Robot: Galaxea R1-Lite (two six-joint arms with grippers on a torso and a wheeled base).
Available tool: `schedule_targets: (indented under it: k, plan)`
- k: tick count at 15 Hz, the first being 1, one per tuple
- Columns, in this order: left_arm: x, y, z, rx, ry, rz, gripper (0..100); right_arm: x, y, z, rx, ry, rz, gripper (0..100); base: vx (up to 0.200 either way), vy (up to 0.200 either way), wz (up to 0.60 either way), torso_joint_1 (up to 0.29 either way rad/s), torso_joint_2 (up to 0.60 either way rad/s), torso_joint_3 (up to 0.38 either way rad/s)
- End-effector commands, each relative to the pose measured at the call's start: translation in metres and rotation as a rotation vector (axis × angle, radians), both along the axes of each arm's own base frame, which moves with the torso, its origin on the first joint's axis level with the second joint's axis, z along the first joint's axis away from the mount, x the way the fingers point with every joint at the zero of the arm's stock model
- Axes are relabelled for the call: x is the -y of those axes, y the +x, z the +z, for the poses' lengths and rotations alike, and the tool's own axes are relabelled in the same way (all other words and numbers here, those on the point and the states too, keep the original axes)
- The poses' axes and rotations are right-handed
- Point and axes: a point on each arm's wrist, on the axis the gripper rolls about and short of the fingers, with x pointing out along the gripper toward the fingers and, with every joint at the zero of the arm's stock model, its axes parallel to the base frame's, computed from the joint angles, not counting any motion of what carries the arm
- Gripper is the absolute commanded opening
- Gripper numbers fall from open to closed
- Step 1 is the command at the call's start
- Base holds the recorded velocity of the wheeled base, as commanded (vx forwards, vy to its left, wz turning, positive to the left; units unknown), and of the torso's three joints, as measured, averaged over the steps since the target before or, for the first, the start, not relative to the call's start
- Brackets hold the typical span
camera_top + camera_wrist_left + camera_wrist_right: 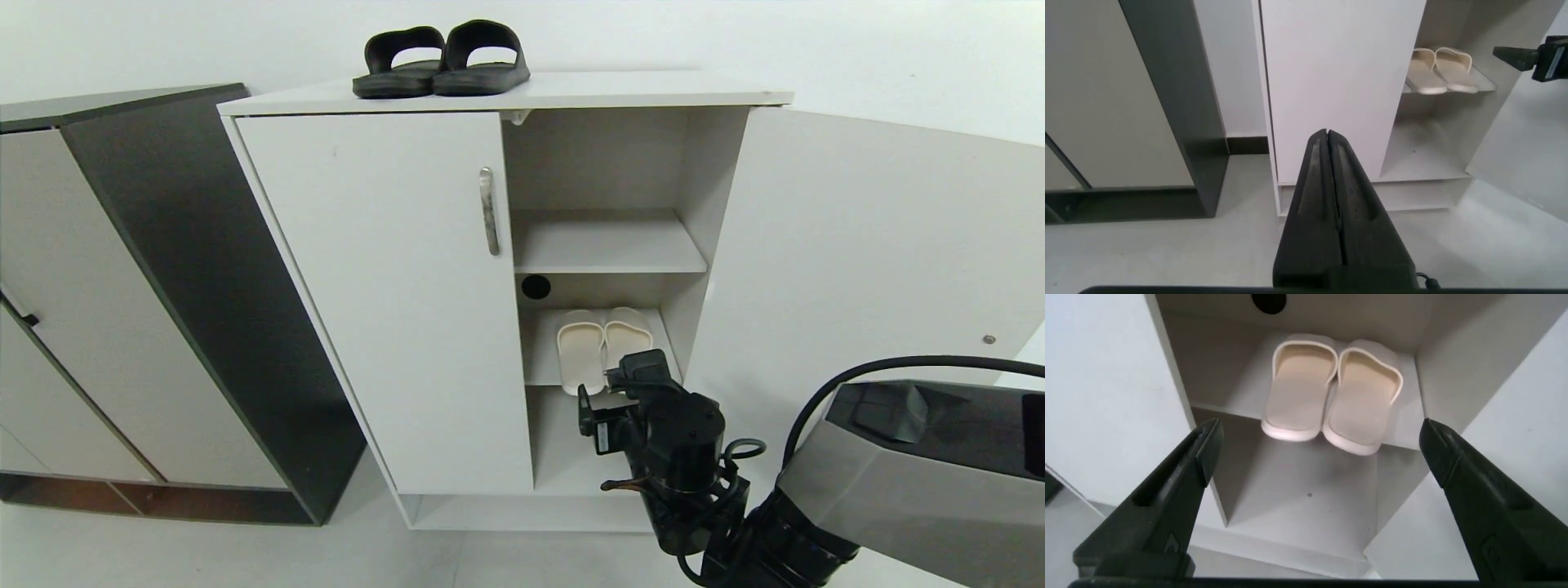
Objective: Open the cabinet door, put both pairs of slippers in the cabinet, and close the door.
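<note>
Cream slippers sit paired on a shelf; right gripper fingers spread empty, left gripper fingers pressed together.

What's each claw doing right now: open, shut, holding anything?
Left claw: shut, holding nothing.
Right claw: open, empty, facing the cream slippers.

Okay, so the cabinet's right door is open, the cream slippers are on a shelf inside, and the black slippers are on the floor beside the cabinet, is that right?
Not quite. The black slippers sit on top of the cabinet, not on the floor beside it, as the head view shows. The rest holds: the right door is open, and the cream slippers are on a shelf inside.
</note>
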Motion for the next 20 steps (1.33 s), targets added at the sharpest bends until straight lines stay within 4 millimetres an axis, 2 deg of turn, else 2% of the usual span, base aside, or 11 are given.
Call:
schedule_targets:
  k: [1, 2, 7, 18, 20]
  plan:
    - [0.0, 0.0, 0.0, 0.0, -0.001, 0.0, 0, 0.0024, -0.0023, -0.0013, -0.001, 0.0, 0.01, 100, 0.0, 0.0, 0.0, 0.0, 0.0, 0.0]
    - [0.0, 0.0001, 0.0, -0.001, -0.001, 0.0, 0, 0.005, -0.0053, -0.0045, -0.004, -0.013, 0.033, 100, 0.0, 0.0, 0.0, 0.0, 0.0, 0.0]
    - [0.0, 0.0001, 0.0, -0.001, 0.001, 0.0, 0, 0.0088, -0.0098, -0.0077, 0.006, -0.05, 0.075, 100, 0.0, 0.2, 0.0, 0.006, 0.0, 0.004]
    - [0.0, 0.0001, 0.0, -0.001, -0.001, 0.001, 0, 0.0099, -0.0102, -0.0102, -0.001, -0.053, 0.077, 100, 0.0, 0.2, 0.0, 0.002, 0.0, 0.004]
    - [0.0, 0.0001, 0.0, -0.001, -0.001, 0.001, 0, 0.0099, -0.0102, -0.0102, -0.001, -0.055, 0.077, 100, 0.0, 0.0, 0.0, 0.0, 0.0, 0.0]
